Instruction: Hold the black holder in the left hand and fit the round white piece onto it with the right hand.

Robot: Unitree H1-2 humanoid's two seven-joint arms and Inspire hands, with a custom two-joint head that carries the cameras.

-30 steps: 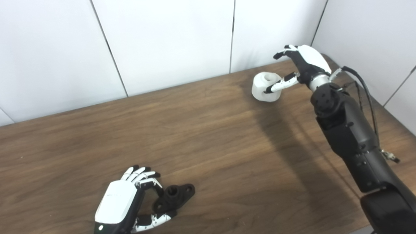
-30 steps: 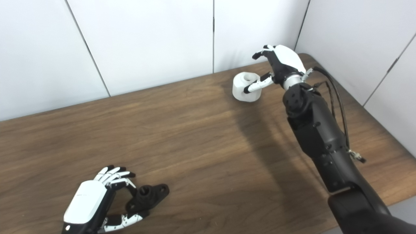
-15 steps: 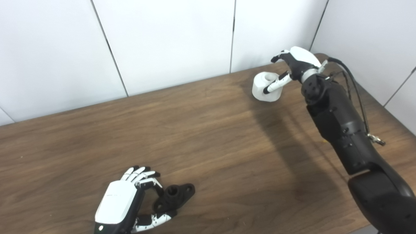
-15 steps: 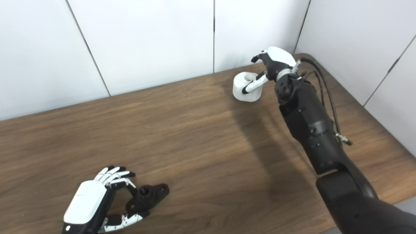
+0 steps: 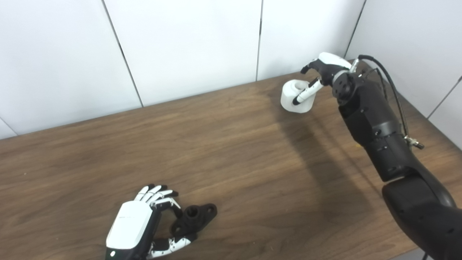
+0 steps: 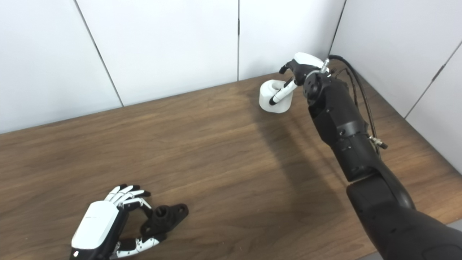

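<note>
Wooden table (image 5: 231, 151): one black holder (image 5: 195, 217), one round white piece (image 5: 294, 98).

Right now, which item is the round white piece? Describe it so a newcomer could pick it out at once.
Start at the wooden table and follow it to the far right corner, where the white wall panels meet. There the right hand reaches over a squat round white piece with a hollow top, the only white object lying on the table; the black holder sits near the front by the left hand.
</note>
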